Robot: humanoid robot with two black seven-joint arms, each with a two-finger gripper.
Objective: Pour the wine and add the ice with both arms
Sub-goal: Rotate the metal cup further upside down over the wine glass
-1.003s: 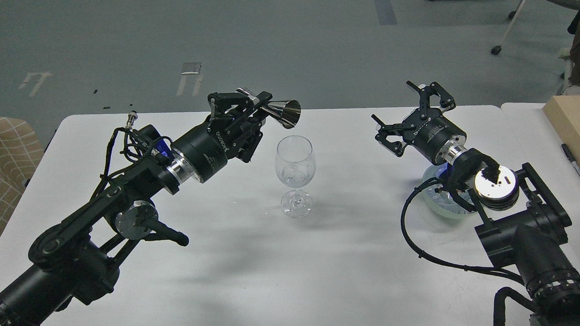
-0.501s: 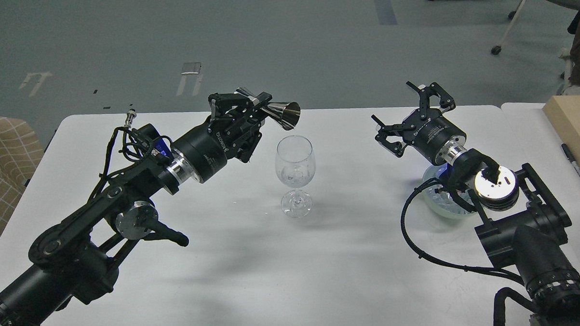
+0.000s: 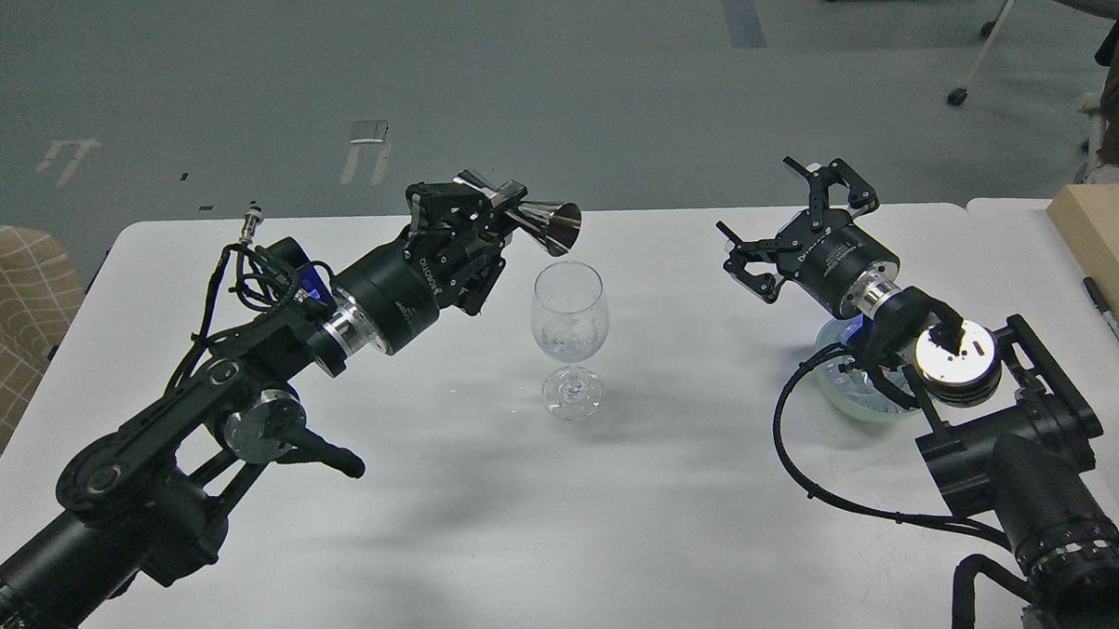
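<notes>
Left gripper (image 3: 475,204) gripping jigger (image 3: 530,218), tilted above wine glass (image 3: 569,324)

white lettering reading robotiq stands on the black body of the left hand (image 3: 475,209); the right hand (image 3: 791,220) carries white lettering too small to read.

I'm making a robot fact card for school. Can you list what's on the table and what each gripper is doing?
left gripper: shut on the jigger
jigger: shiny metal, tipped on its side, mouth above the wine glass
wine glass: clear, upright, mid-table
right gripper: open, holding nothing
bowl: pale, mostly hidden under the right arm; contents cannot be told
table: white
marker: black, at the right edge
</notes>
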